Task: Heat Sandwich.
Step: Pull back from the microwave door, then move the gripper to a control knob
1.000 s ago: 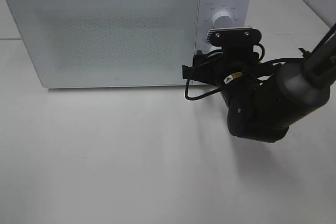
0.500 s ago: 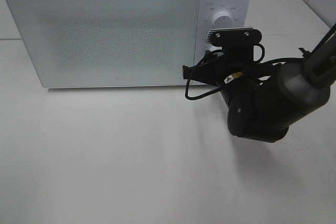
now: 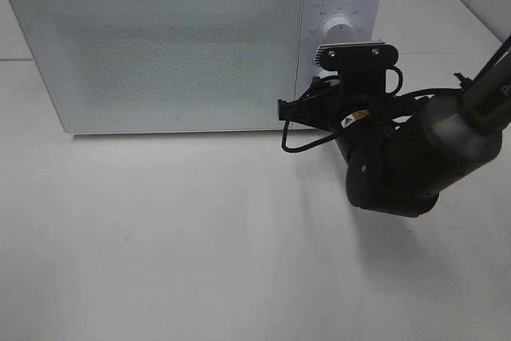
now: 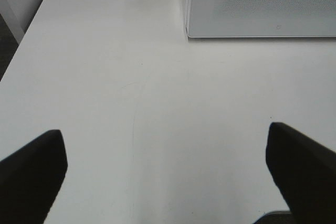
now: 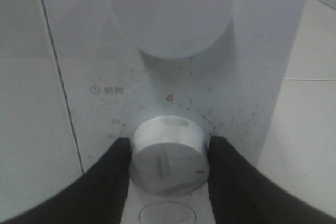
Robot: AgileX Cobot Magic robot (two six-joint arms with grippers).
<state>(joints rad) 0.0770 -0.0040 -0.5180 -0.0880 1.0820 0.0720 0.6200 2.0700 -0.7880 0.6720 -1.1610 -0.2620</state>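
Observation:
The sandwich is out of view. The white microwave stands at the back of the table with its door closed. My right gripper is at the control panel, and its two black fingers press on either side of the lower timer knob. In the exterior high view the wrist camera mount covers that gripper. Above the held knob is the larger power knob. My left gripper hangs open over bare table, with nothing between its fingers.
The microwave's lower left corner shows in the left wrist view, beyond the open gripper. The white table stretches in front of the microwave. The right arm's black body sits in front of the control panel.
The right gripper's jaws have closed in onto the lower knob. The arm itself has barely moved.

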